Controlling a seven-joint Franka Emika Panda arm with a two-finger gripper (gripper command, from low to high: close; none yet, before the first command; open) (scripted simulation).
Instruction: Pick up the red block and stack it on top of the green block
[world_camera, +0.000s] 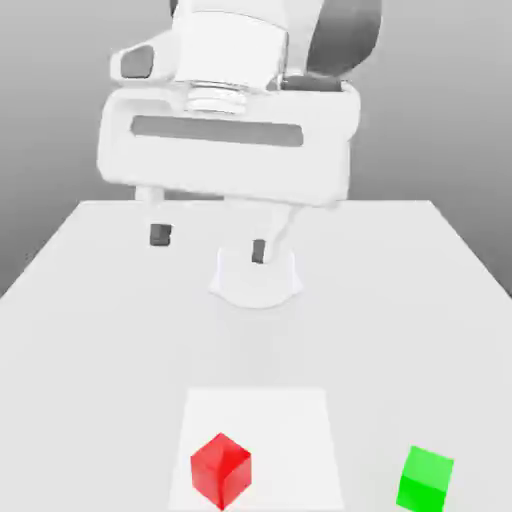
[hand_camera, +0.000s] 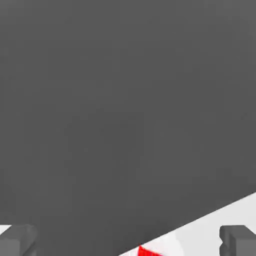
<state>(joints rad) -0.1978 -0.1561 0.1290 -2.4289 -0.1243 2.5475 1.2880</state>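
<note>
The red block (world_camera: 221, 470) is a small plain cube resting on the white table near the front edge, a little toward the exterior view's left. Off to its right on the same table sits the green block (world_camera: 425, 479), apart from it. My gripper (world_camera: 209, 242) hangs high above the table's middle, well behind and above both cubes, open, with nothing between its dark fingertips (world_camera: 160, 236). In the hand view a sliver of the red block (hand_camera: 150, 251) peeks in at the frame's edge between the two finger pads (hand_camera: 238, 240).
The white table (world_camera: 90, 330) stretches wide around the cubes. The arm's round white base (world_camera: 256, 280) stands at mid-table behind the gripper. A slightly brighter square patch (world_camera: 300, 420) lies under the red cube.
</note>
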